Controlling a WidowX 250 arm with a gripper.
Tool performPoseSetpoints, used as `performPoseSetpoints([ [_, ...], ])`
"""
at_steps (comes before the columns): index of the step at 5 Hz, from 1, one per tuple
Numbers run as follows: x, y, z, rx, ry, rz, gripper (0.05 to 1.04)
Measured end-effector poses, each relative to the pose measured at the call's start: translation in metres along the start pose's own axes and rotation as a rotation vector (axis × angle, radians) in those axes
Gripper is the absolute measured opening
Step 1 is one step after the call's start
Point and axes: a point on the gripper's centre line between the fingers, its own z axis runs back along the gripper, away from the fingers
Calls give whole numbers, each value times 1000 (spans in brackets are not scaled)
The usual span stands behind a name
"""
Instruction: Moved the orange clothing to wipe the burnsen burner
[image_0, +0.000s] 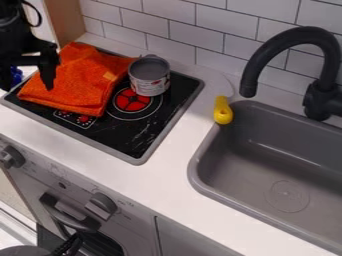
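- The orange cloth (75, 80) lies folded in layers over the left part of the stovetop (137, 135), its edge beside the red burner (132, 100).
- Expect it to handle light and soft, with a towel-like nap that should grip well; nothing fragile, but it will sag and unfold if you lift it high.
- Pinch a raised fold near the middle, taking several layers; a single corner would likely just peel the top one.
- Your gripper (27, 85) is released, fingers spread, one over the cloth's left side; you can't tell whether it touches.
- Keep the drag low and flat across the burner.
- Mind the grey can (149, 76) standing right beside the cloth; a snagged fold could tip it.
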Motion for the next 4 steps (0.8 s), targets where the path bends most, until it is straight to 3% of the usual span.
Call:
performPoseSetpoints([
  [1,-14,-11,5,-16,-38,-144,999],
  [2,-22,-24,14,-33,-53,-197,999],
  [3,-34,-51,30,-59,-47,-222,999],
  [4,-42,-70,36,-65,-9,-203,999],
])
